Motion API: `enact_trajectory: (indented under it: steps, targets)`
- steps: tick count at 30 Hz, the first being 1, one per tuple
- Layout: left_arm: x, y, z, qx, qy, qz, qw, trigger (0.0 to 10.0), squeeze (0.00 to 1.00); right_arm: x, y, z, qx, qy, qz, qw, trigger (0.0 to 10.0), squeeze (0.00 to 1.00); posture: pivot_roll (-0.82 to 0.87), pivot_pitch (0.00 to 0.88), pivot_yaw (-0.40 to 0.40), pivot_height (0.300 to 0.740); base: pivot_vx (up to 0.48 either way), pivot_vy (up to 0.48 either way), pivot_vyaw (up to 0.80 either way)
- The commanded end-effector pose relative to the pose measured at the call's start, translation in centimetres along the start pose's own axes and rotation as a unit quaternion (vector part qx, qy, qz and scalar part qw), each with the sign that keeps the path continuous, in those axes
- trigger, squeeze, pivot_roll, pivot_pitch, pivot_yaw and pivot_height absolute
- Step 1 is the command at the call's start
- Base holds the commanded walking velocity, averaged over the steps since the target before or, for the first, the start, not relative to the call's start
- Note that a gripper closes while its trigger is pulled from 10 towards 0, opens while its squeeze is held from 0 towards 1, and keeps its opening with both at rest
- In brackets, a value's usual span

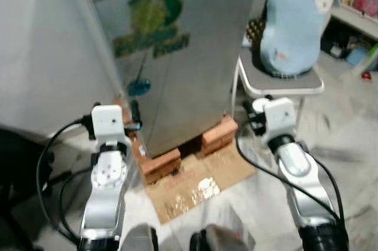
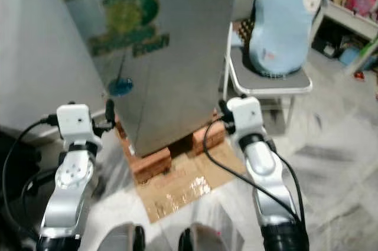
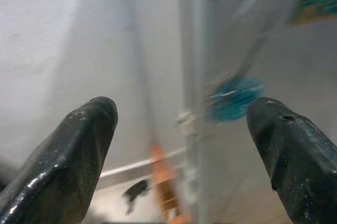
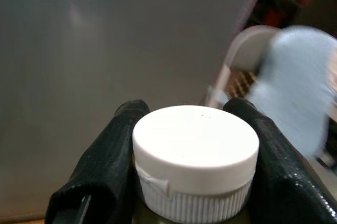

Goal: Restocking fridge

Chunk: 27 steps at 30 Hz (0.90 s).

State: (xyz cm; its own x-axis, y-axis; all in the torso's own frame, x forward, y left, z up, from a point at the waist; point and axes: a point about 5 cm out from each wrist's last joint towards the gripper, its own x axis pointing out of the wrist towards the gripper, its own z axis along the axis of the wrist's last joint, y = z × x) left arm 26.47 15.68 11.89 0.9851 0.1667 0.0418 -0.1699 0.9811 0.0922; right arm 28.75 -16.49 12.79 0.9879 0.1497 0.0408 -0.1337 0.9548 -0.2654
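Left eye view: the fridge [image 1: 177, 56] stands shut on bricks [image 1: 160, 165] — robot facing it. Left wrist view: left gripper [image 3: 181, 145] spread empty, ready for the door. Right wrist view: right gripper [image 4: 192, 166] clamps a white-capped bottle [image 4: 196, 153], carried for stocking.

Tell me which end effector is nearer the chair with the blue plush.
Right. The right end effector, shut on a white-capped bottle, sits just in front of the chair, near its front leg. The left end effector, open, is across the fridge, at its far corner.
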Motion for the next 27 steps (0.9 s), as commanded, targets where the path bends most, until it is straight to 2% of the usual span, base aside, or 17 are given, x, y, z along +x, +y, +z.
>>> enact_trajectory:
  steps: [1,3,20,27]
  targets:
    - [0.05,0.41,0.11,-0.003,-0.004,0.004,1.0,10.0,0.0,0.22,0.46,1.12,0.001,-0.028,0.013,1.0,10.0,0.0,0.01,0.12,-0.05,0.74,0.0,0.0,0.0]
    - [0.07,0.57,0.11,-0.008,-0.004,0.005,1.0,10.0,0.0,0.21,0.49,1.08,0.002,-0.028,0.014,1.0,10.0,0.0,0.01,0.122,-0.048,0.74,0.0,0.0,0.0]
    - [0.22,0.48,0.18,-0.014,-0.007,0.002,1.0,10.0,0.0,0.13,0.61,1.04,0.0,-0.026,0.018,1.0,10.0,0.0,0.01,0.123,-0.049,0.74,0.391,0.0,0.0]
    - [0.15,0.34,0.3,-0.023,-0.01,0.005,1.0,10.0,0.0,0.06,0.65,0.88,-0.002,-0.024,0.019,1.0,10.0,0.0,0.01,0.123,-0.049,0.74,0.0,0.0,0.0]
